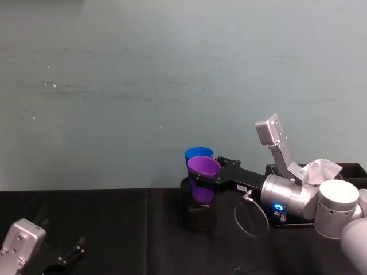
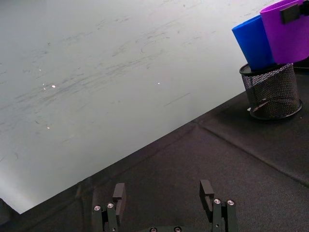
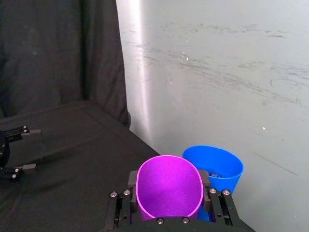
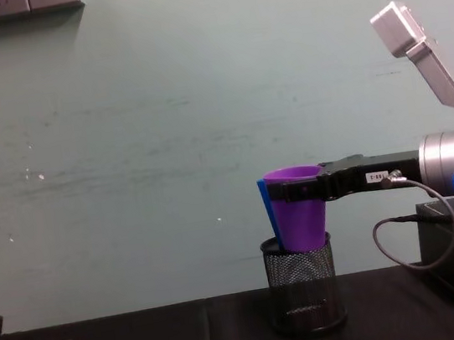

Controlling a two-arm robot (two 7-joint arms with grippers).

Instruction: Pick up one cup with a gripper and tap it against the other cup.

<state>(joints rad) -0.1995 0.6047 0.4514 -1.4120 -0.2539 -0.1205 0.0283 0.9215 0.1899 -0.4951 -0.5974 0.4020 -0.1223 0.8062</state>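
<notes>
My right gripper (image 1: pixel 213 179) is shut on the purple cup (image 1: pixel 203 167), holding it upright by its upper wall above the table. In the right wrist view both fingers (image 3: pixel 133 182) clasp the purple cup (image 3: pixel 168 186). The blue cup (image 1: pixel 198 153) stands right behind it, on top of a black mesh pen holder (image 1: pixel 198 215). From the chest, the purple cup (image 4: pixel 300 219) and the blue cup (image 4: pixel 268 215) sit side by side and look in contact. Whether the purple cup's base dips into the holder (image 4: pixel 304 286) I cannot tell. My left gripper (image 1: pixel 69 255) rests open, low at the left.
A black tissue box (image 1: pixel 338 172) stands at the right behind my right arm. A black cloth (image 2: pixel 203 159) covers the table, which ends at a pale wall (image 2: pixel 96 72). The left gripper (image 2: pixel 163 193) has nothing between its fingers.
</notes>
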